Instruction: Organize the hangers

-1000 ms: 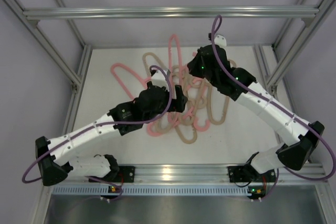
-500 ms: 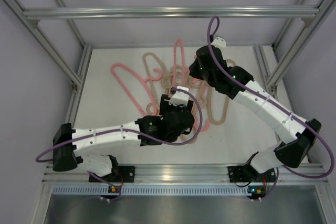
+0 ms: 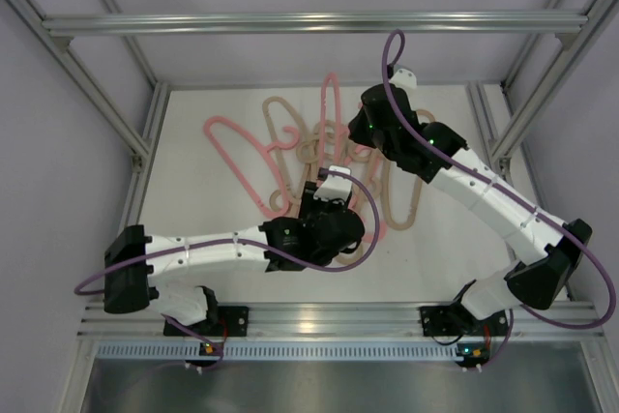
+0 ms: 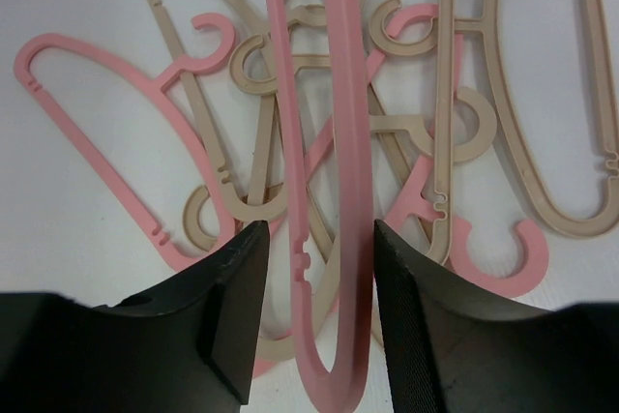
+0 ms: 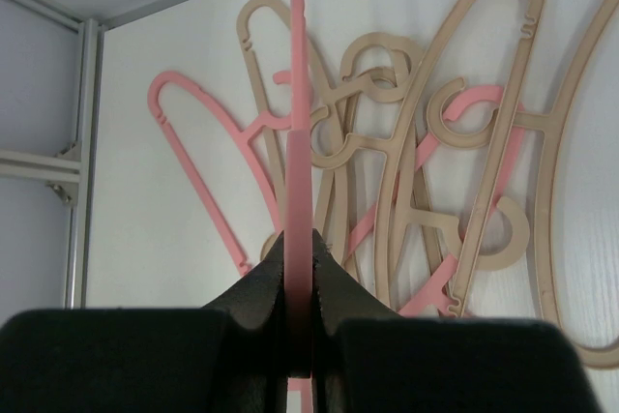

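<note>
R hand (image 5: 300, 273) clenched on pink hanger (image 5: 298, 94), edge-on at frame centre. L hand (image 4: 317, 244) released, fingers astride its loop end. Beige hangers (image 4: 443, 94) tangled on counter (image 3: 193, 210) behind.

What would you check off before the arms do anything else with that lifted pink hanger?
1. Right gripper jaws clamped on the pink hanger: ok.
2. Left gripper jaws open, one on each side of that hanger: ok.
3. Left jaws clear of its rails: cannot tell; the gaps look slim.
4. Hanger free of the beige hangers beneath it: cannot tell.
5. Those beige hangers untangled on the table: not ok; hooks and frames overlap.
</note>
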`<state>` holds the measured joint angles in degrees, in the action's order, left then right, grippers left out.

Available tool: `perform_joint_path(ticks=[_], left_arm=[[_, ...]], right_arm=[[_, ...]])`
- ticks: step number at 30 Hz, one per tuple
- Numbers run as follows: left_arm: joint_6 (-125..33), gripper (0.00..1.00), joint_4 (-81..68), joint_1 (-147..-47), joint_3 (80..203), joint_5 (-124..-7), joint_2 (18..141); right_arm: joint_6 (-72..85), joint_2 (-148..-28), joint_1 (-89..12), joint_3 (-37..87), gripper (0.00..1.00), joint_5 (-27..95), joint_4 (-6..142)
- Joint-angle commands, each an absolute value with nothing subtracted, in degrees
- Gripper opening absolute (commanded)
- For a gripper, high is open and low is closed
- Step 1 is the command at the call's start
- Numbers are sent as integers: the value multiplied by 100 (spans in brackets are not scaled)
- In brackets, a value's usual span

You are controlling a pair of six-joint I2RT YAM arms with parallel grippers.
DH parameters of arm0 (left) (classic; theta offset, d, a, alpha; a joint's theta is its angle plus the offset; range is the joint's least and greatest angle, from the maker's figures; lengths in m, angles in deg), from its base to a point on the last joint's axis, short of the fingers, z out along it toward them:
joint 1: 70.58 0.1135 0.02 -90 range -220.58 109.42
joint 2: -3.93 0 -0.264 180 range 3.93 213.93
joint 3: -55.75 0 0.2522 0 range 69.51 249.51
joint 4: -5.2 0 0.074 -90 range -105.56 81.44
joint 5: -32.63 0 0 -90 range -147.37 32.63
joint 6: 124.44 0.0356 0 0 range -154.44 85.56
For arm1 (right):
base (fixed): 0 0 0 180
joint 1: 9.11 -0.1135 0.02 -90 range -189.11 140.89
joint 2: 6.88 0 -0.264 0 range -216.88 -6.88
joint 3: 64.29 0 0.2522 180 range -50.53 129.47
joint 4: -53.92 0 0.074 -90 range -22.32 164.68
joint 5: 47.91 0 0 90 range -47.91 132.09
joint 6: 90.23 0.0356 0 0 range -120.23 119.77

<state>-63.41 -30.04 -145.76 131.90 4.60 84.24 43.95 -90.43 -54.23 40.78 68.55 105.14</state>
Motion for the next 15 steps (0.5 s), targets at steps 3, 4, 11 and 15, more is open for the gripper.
perform_joint_path(ticks=[3,4,11,15], left_arm=[[-6608,49,-3080,-14616,13103,529,8557],[-6712,47,-3132,-14616,13103,529,8575],[-6862,31,-3194,-14616,13007,582,8619],[-6915,7,-3308,-14608,13024,661,8532]], right_arm=[[4477,-9073,-5525,4456,0,7013,10548],[4485,-9073,-5525,4465,0,7004,10548],[4521,-9099,-5525,4465,0,6995,10548],[4521,-9073,-5508,4413,0,6995,10539]])
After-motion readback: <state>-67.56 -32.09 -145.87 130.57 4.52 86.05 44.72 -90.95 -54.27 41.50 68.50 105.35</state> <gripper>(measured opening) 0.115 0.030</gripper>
